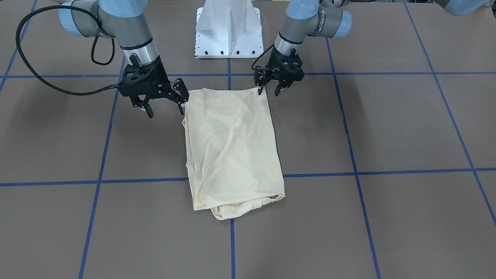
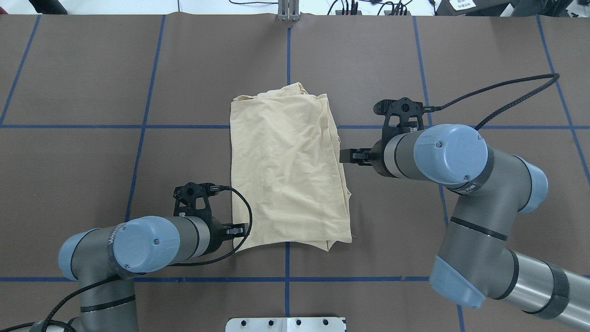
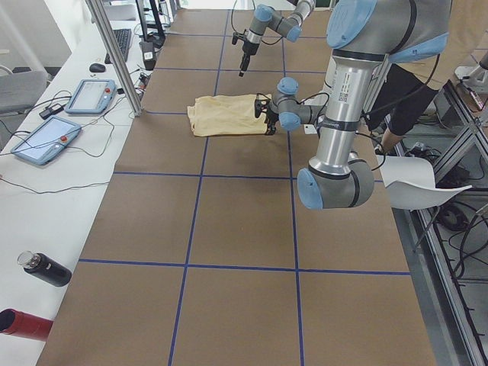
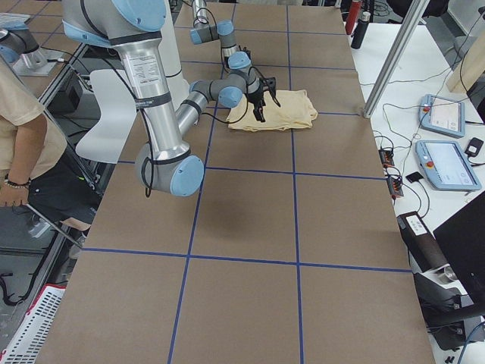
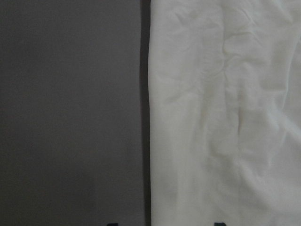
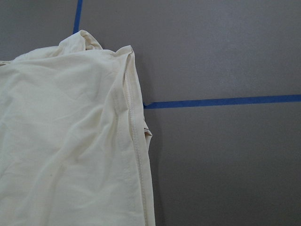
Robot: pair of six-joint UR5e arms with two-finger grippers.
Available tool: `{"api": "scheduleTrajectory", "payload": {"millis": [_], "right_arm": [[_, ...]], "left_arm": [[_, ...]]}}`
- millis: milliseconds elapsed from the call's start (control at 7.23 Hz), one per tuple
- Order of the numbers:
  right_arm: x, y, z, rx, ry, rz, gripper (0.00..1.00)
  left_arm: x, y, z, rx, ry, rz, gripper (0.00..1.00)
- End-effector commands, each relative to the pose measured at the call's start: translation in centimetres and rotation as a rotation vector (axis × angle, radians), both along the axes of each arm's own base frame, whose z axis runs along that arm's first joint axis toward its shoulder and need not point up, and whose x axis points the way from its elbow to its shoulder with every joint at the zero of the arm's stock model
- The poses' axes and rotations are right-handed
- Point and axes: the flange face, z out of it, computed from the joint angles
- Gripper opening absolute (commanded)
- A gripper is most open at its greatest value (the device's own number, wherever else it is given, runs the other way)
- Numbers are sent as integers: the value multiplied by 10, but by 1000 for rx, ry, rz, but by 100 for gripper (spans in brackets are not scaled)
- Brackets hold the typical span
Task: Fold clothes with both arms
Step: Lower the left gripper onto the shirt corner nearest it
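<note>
My left end effector [image 1: 269,92] and right end effector [image 1: 164,109] both hang spread beside the folded cream T-shirt [image 1: 232,147] on the worktop [image 1: 387,135].

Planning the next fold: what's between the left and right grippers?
Only the folded T-shirt. It fills the stretch between the left gripper and the right gripper, clearest in the overhead view.

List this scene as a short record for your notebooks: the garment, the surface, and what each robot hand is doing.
Garment: cream T-shirt, folded into a long wrinkled rectangle, print not showing
Surface: brown table marked with blue tape lines
Left hand: open, over the shirt's left edge by the corner nearest the robot, holding nothing
Right hand: open, beside the shirt's right edge, holding nothing
</note>
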Motion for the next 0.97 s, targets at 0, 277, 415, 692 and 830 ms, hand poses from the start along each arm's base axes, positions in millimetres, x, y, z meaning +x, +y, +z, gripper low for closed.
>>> {"api": "scheduleTrajectory", "payload": {"millis": [0,277,415,692,830], "right_arm": [[-1,1,-2,2,-2,-1,100],[-2,2,-2,2,-2,-4,100],[-2,2,-2,3,-4,-4,100],[-3,3,-2,3,-4,-6,100],[-3,3,-2,3,-3,-5,100]], "left_arm": [[8,5,6,-4,-13,12,65],[12,12,4,-3,-10,24,65],[13,14,4,-4,-8,29,65],[16,16,-1,0,-1,33,62],[18,20,-1,-3,-1,40,60]]}}
